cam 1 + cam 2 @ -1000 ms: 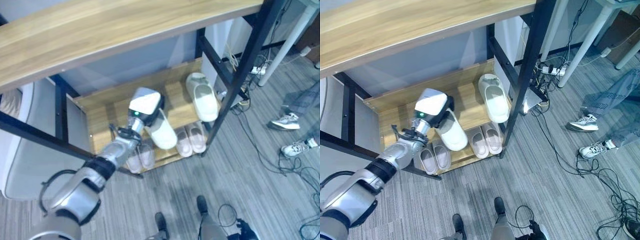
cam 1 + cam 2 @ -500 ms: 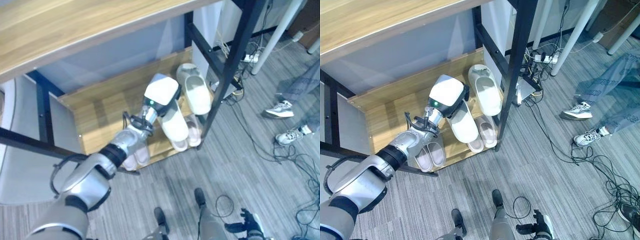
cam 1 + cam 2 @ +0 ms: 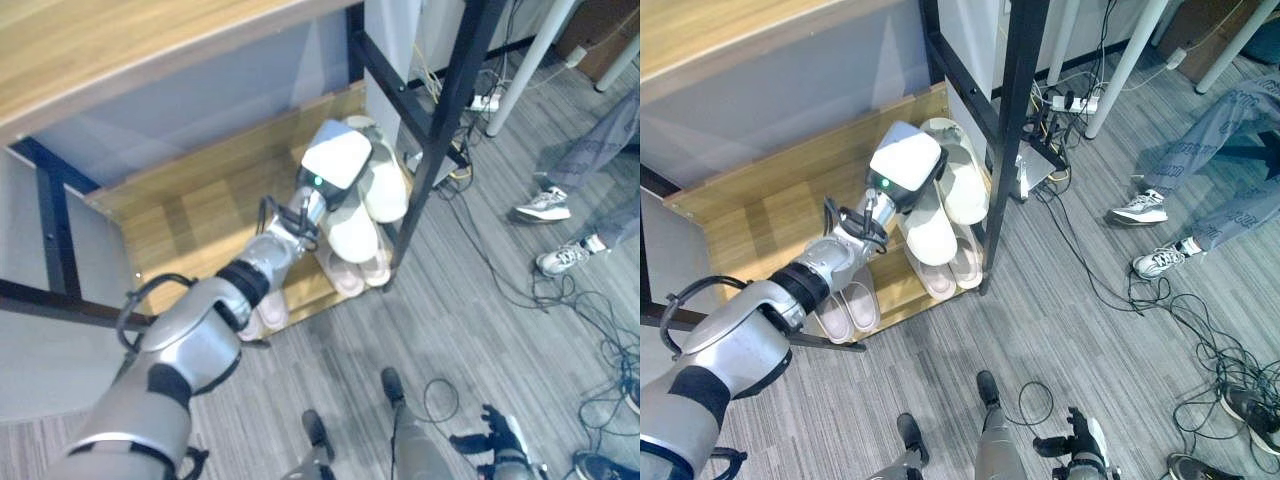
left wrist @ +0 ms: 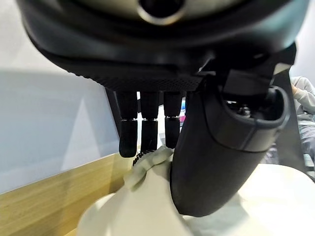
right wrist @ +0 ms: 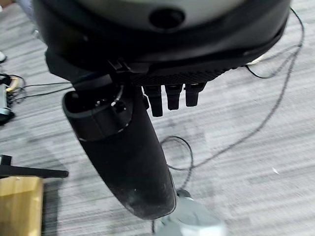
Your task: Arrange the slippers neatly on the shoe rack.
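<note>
The left hand [image 3: 335, 165] reaches under the rack [image 3: 190, 215] and holds a white slipper [image 3: 352, 228] above the lower shelf, close to the shelf's right edge. In the left wrist view the fingers [image 4: 142, 123] and thumb pinch the slipper's upper edge, so the hand is clamped on it. A second white slipper [image 3: 962, 185] lies just beside it on the same shelf, hard against the right post [image 3: 1010, 110]. Two pale pink pairs sit on another shelf below that one: one pair [image 3: 952, 268] under the held slipper at the right front corner, the other [image 3: 845, 305] further left, partly behind the forearm.

The slipper looks light and soft, likely foam or rubber, with a strap that gives under the pinch; it should flex rather than break, and may swing or twist when held by one edge. The strap or the rim of the foot opening is the sensible hold.

The eye views show the whole shelf, the spacing between slippers and the post the held one must clear. The left wrist view shows the pinch itself, which the hand's pale back hides from above. The right wrist view shows the right hand [image 5: 133, 152] over grey carpet [image 5: 246, 128], well apart from the rack, its fingers relaxed and holding nothing.
</note>
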Motion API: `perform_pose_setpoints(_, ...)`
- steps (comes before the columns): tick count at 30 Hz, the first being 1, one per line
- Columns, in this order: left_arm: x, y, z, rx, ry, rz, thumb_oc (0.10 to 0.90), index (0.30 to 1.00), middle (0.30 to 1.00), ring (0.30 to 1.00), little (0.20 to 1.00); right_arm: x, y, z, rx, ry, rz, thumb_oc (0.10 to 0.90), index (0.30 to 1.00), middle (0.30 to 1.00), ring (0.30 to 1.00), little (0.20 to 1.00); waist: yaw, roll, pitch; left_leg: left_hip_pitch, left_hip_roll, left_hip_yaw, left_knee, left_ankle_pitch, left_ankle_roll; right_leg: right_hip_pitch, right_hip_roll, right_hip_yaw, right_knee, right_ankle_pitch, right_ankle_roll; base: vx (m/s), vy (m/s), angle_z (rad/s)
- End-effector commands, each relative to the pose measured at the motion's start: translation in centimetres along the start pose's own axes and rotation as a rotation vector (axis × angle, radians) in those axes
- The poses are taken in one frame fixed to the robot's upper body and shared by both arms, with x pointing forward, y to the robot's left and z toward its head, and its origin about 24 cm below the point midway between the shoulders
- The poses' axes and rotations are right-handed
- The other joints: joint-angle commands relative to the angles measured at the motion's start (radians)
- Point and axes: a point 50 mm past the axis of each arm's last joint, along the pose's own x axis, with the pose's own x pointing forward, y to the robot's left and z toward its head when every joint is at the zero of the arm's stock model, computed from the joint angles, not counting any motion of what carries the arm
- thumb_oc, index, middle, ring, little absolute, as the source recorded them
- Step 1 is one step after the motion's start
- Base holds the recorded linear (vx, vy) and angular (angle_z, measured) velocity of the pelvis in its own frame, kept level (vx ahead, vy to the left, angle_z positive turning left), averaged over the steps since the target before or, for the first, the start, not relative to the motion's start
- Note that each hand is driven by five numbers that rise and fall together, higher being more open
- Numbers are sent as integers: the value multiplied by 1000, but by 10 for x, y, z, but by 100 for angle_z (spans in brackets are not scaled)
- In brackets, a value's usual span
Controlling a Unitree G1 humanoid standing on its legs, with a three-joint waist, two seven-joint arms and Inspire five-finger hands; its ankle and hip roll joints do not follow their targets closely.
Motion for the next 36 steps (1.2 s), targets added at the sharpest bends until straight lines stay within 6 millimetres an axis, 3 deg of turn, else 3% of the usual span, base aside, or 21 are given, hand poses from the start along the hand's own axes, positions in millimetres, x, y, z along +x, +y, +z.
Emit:
perform_pose_setpoints(1,39,63,-32,144,70,173,400,300,300,300,300,6,-33,0,-18,-9,-105,800,900,900,900,900,0,11,25,-9,-13,-88,-6,-89,3,52,47,-71,23,-148,50,0,0,0)
perform_pose_setpoints(6,39,72,-43,125,100,210,400,300,300,300,300,3,-33,-8,-2,14,-109,800,900,900,900,900,4,4,26,-6,-12,-91,-6,-91,3,54,49,-75,24,-151,48,0,0,0)
perform_pose_setpoints(12,39,73,-39,121,73,217,400,300,300,300,300,5,-32,-5,4,17,-113,800,900,900,900,900,18,3,32,-4,-16,-103,-6,-90,4,60,49,-84,25,-153,48,0,0,0)
perform_pose_setpoints(15,40,83,-50,138,96,242,400,300,300,300,300,6,-31,-1,-7,3,-106,800,900,900,900,900,21,3,36,-4,-17,-102,-6,-90,4,62,48,-90,21,-149,49,0,0,0)
perform_pose_setpoints(16,39,90,-62,164,115,256,400,300,300,300,300,7,-29,6,-12,-25,-103,800,900,900,900,900,24,4,43,-10,-17,-101,-6,-88,5,57,47,-91,23,-148,49,0,0,0)
perform_pose_setpoints(19,39,91,-62,164,115,256,400,300,300,300,300,7,-29,6,-12,-25,-103,800,900,900,900,900,24,4,43,-10,-17,-101,-6,-88,5,56,47,-91,24,-148,49,0,0,0)
perform_pose_setpoints(23,43,112,-85,269,139,245,400,300,300,300,300,11,-24,22,-33,-79,-91,800,900,900,900,900,22,7,65,-25,-15,-96,-6,-81,5,38,46,-92,29,-142,52,0,19,0)
perform_pose_setpoints(29,49,117,-78,207,147,268,400,300,300,300,300,10,-22,20,-37,-74,-84,800,900,900,900,900,20,4,74,-29,-16,-99,-6,-77,6,32,42,-97,38,-146,50,3,1,-1)
perform_pose_setpoints(36,60,119,-55,107,147,287,400,300,300,300,300,13,-24,28,-46,-89,-92,800,900,900,900,900,14,-1,76,-37,-17,-95,-6,-78,5,21,40,-97,41,-144,49,0,0,0)
